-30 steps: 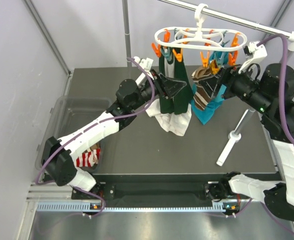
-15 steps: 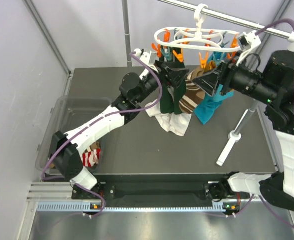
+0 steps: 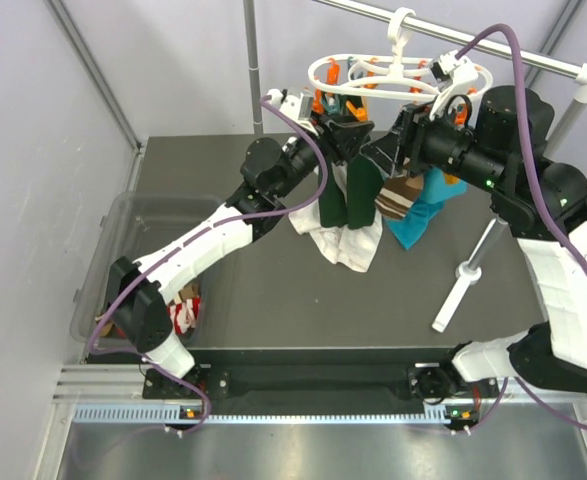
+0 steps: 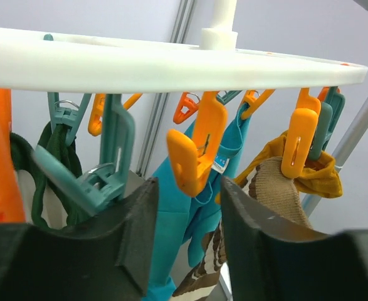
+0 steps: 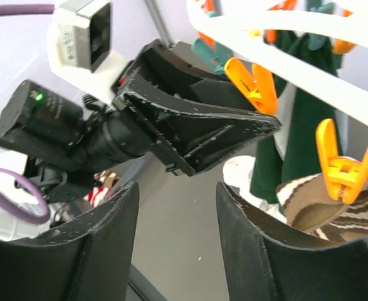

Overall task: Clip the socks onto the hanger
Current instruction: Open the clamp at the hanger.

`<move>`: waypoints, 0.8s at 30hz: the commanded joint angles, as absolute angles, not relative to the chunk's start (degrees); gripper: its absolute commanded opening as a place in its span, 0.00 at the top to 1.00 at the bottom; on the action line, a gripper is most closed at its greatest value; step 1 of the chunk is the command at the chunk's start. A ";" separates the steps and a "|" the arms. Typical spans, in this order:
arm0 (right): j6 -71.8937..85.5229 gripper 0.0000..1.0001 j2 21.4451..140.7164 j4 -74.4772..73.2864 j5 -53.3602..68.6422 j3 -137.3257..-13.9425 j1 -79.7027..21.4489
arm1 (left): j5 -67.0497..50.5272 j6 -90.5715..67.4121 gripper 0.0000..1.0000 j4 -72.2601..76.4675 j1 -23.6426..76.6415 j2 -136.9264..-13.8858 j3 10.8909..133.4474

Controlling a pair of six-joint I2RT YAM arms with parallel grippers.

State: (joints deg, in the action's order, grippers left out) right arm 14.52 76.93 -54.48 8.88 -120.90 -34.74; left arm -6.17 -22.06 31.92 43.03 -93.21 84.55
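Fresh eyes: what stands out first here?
A white plastic oval hanger with orange and teal clips hangs top centre, a dark green sock and a teal sock dangling below. The left gripper and right gripper flank it, jaws open. A red-and-white striped sock lies in the clear bin, left.

Room under the hanger is tight: the underside is crowded by dangling clips and hung socks. The gap of the left claw is taken up by an orange clip. The right claw is seen just beside it, so little passage is offered between the two. From above, access is barred by the grey rail. Lower down, bare counter is found in front, crossed on the right by a slanting pole.
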 commanded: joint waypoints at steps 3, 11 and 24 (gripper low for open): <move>15.03 0.50 77.78 -50.46 0.80 -123.66 -36.30 | -6.15 -20.39 0.64 35.51 42.45 -93.25 87.18; 14.68 0.49 81.20 -48.17 -4.83 -126.74 -37.27 | -6.94 -19.51 0.93 34.19 42.54 -92.20 87.63; 12.48 0.42 83.76 -45.35 -10.90 -126.48 -38.58 | -4.22 -17.76 0.77 31.38 42.54 -89.74 86.13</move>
State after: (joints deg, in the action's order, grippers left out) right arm 13.43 84.64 -48.88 -8.05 -125.36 -37.58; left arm -6.09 -19.11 30.63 42.68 -93.03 85.23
